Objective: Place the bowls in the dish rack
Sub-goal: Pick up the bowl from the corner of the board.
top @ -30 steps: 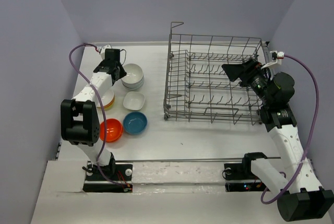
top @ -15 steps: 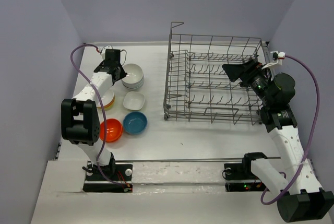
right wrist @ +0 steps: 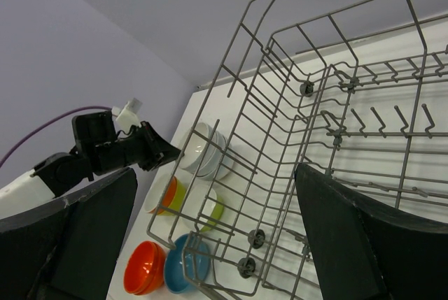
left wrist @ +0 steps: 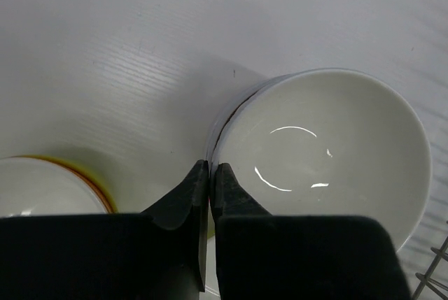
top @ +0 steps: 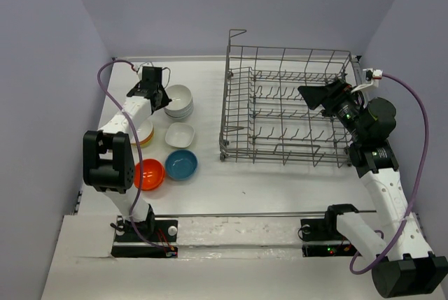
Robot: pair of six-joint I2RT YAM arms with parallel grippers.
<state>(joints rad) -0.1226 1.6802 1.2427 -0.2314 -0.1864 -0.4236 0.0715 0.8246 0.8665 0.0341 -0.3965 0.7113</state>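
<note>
A stack of round white bowls (top: 179, 100) stands at the back left of the table. My left gripper (top: 164, 96) is down at its left rim. In the left wrist view the two fingers (left wrist: 192, 188) pinch the rim of the top white bowl (left wrist: 329, 153), one inside and one outside. The grey wire dish rack (top: 287, 50) stands at the right and holds no bowls that I can see. My right gripper (top: 318, 97) hovers open over the rack's right part, with nothing between its fingers (right wrist: 350, 230).
In front of the stack lie a squarish white bowl (top: 180, 134), a blue bowl (top: 181, 164) and an orange-red bowl (top: 149, 174). A white bowl with a yellow and orange outside (top: 143, 132) sits partly under the left arm. The rack's raised handle (top: 238, 32) is at its far left corner.
The left gripper's jaws have closed onto the rim of the top white bowl. Neither arm has visibly shifted, and the bowls lie where they were.
</note>
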